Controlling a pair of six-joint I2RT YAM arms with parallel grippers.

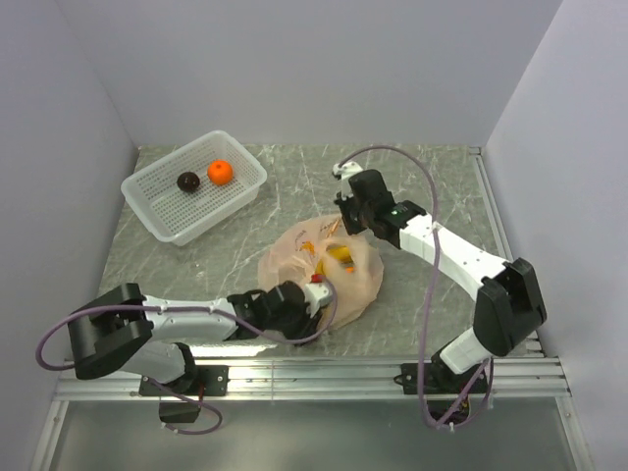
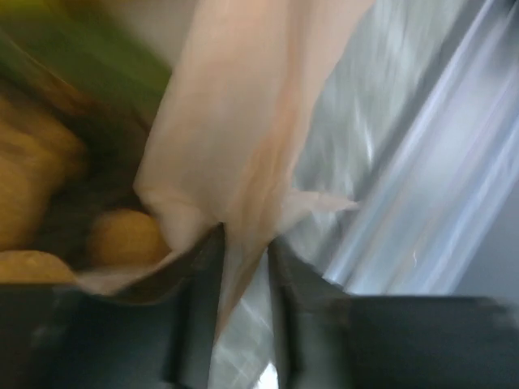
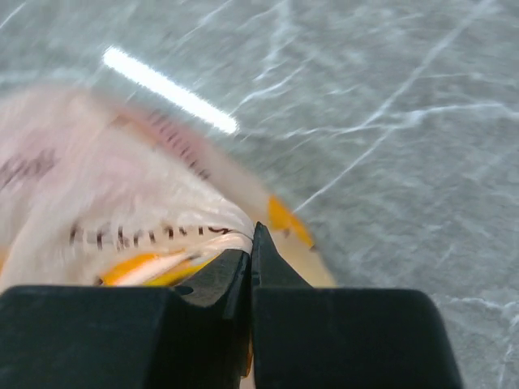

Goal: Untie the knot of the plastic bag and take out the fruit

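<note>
The peach plastic bag [image 1: 358,285] lies mid-table, its mouth stretched between both grippers. Fruit shows inside: yellow bananas [image 1: 340,255] and some orange pieces [image 1: 317,278]. My left gripper [image 1: 310,294] is at the bag's near edge; in the left wrist view [image 2: 245,243] a fold of the bag [image 2: 243,138] runs down between its fingers, with small brown balls [image 2: 122,235] behind. My right gripper [image 1: 343,224] is at the bag's far edge; in its wrist view [image 3: 252,235] the jaws are pressed together on the bag's rim [image 3: 146,203]. I cannot make out the knot.
A white mesh basket [image 1: 162,211] stands at the back left with an orange tangerine [image 1: 220,172] and a dark brown round fruit [image 1: 188,182] in it. Walls close the left, back and right sides. A metal rail [image 1: 314,378] runs along the near edge.
</note>
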